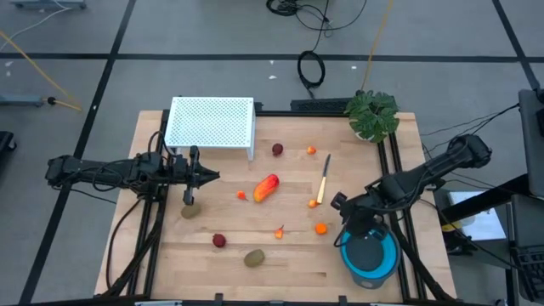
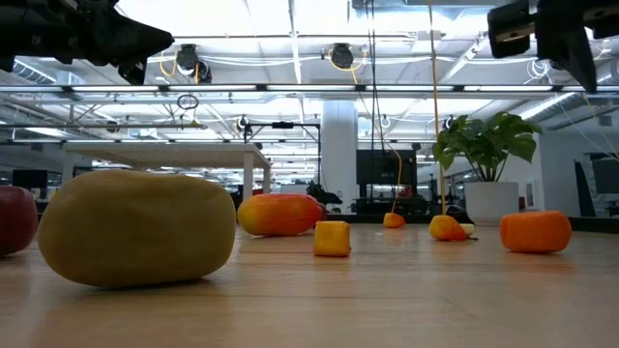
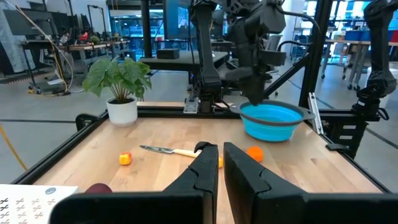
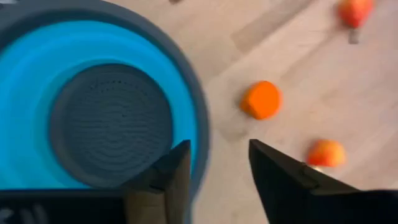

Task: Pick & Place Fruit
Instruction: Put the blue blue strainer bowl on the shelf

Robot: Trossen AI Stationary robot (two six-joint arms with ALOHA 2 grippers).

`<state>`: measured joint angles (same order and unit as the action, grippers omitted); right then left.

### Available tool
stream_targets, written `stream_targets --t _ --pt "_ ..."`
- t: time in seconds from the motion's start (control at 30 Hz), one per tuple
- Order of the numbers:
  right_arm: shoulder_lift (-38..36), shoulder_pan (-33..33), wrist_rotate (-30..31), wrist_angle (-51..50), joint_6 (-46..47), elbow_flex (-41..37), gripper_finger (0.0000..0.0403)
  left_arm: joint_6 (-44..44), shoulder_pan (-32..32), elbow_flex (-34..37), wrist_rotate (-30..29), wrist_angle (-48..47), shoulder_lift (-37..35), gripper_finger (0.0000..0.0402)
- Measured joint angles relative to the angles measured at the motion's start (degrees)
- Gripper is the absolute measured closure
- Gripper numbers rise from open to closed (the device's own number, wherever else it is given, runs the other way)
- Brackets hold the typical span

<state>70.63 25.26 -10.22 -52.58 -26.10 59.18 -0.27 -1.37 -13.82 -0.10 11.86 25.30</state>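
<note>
**A:** Starting with the right gripper (image 4: 219,146)?

**B:** Poised above the left rim of the blue bowl (image 4: 37,74), at the near right corner of the table (image 1: 170,272). Fingers apart, with only rim and bare wood below the gap.

**A:** And the left gripper (image 3: 219,149)?

**B:** Out over the left side of the table, pointing right. Fingers almost together, just a slit left, gripping nothing.

**A:** Where to look for the fruit?

**B:** All out on the wood.
- In the middle, the long red-orange piece (image 1: 266,188), lying at a slant.
- Just on the near side of the left gripper, a brown-green oval (image 1: 191,210).
- Toward the near edge, a second oval (image 1: 254,257), with a dark red ball (image 1: 219,240) just to its left.
- Farther back, the other dark red ball (image 1: 277,149), just right of the white perforated box (image 1: 212,123).

**A:** Any smaller bits?

**B:**
- A round orange piece (image 1: 320,228) just left of the bowl, not touching it.
- Left of that, a small orange bit (image 1: 279,231).
- Close beside the left end of the long piece, a tiny orange scrap (image 1: 241,195).
- At the far side, right of the farther ball, one more orange speck (image 1: 311,151).

**A:** Anything else on the table?

**B:** A yellow-handled knife (image 1: 323,178) right of the long piece, laid roughly near to far. A potted plant (image 1: 372,115) at the far right corner.
</note>
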Motion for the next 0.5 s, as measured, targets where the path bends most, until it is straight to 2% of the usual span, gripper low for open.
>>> stream_targets --t 0.07,0.23,0.5 --pt "1.40 0.00 -1.95 0.05 0.10 -0.04 0.0216 0.00 0.00 0.00 0.00 0.00 0.00 0.0378" --pt "4.10 -0.18 -0.16 1.08 -0.99 -0.50 0.0189 -0.02 0.00 0.02 0.00 0.22 0.00 0.0378" --pt "7.79 -1.48 -0.48 1.58 -1.60 -0.52 0.0184 0.00 0.00 0.02 0.00 0.26 0.00 0.0378"
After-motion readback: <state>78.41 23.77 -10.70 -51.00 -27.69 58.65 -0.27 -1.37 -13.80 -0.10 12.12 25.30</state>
